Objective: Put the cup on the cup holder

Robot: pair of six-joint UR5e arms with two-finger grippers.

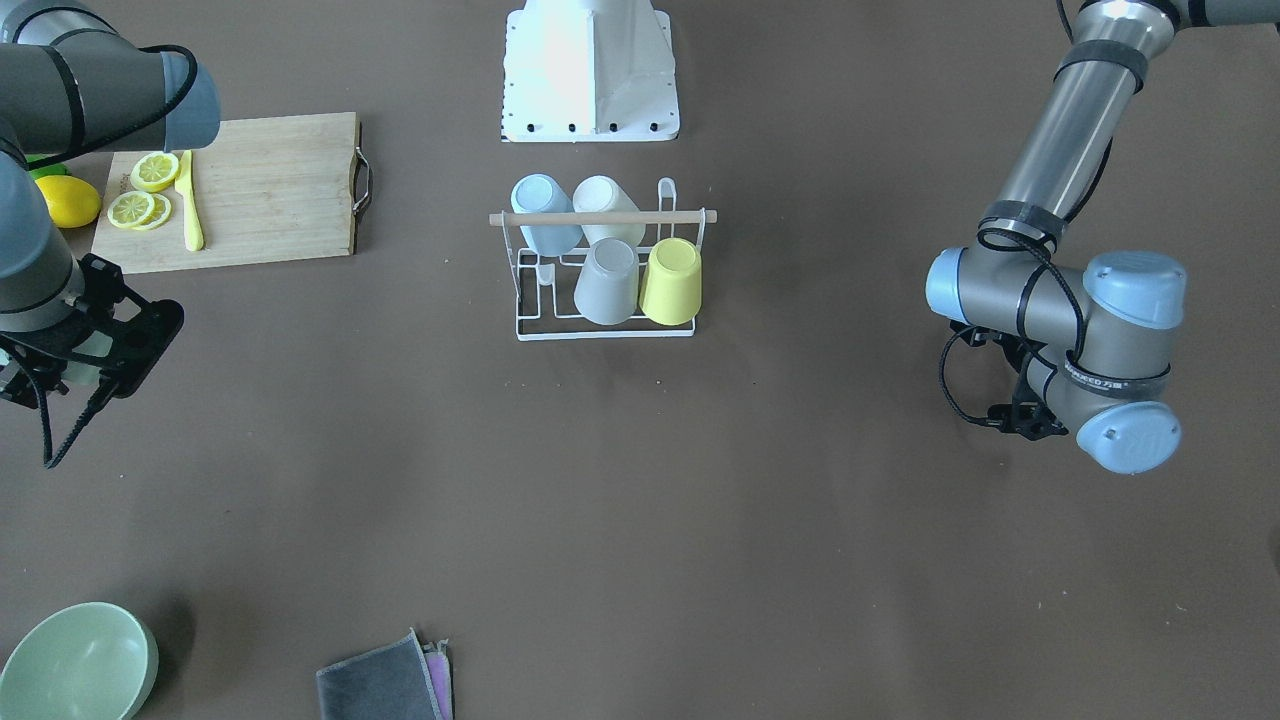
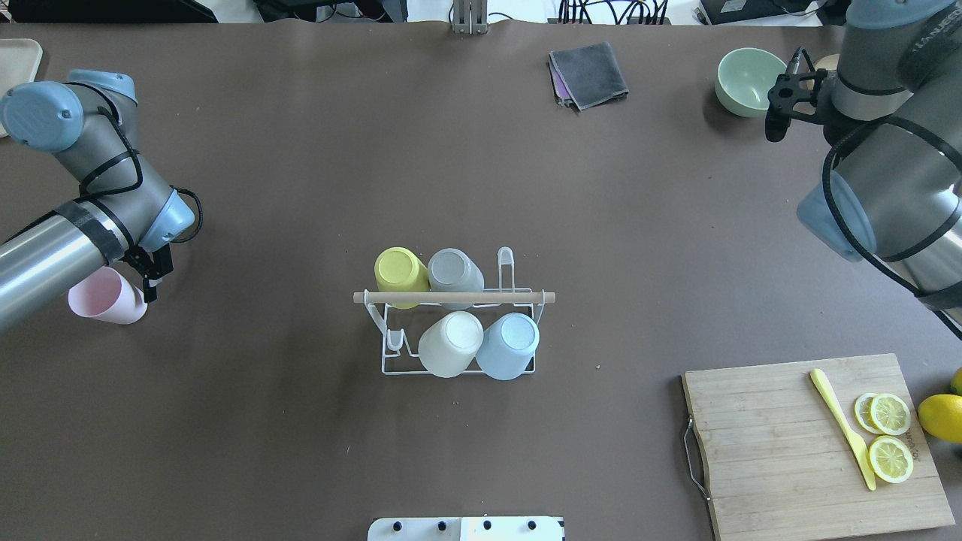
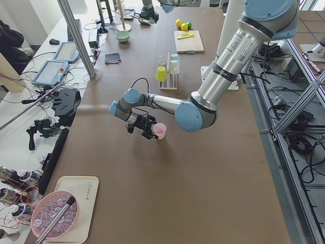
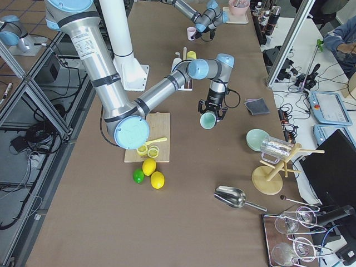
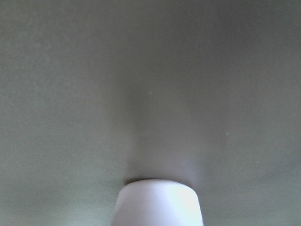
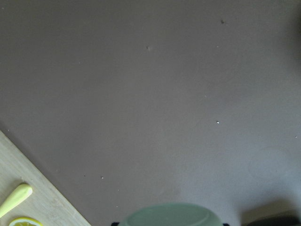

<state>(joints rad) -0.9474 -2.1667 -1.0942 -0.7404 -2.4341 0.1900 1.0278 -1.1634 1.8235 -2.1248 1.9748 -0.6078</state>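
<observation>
Overhead: my left end effector [image 2: 139,282] is open at a pink cup [image 2: 107,297], well apart from the cup holder [image 2: 456,315] at mid-bench [image 2: 301,150], which carries yellow [image 2: 400,276], grey [image 2: 454,270], white [image 2: 451,343] and blue [image 2: 509,346] cups upside down. Exterior right: my right end effector [image 4: 212,114] is clamped on a mint-green cup [image 4: 207,120], off to the side of the cutting board [image 4: 149,138]. Wrist views: left shows only the pink cup's end over brown bench, right shows a mint rim [image 6: 170,215] at the bottom edge.
</observation>
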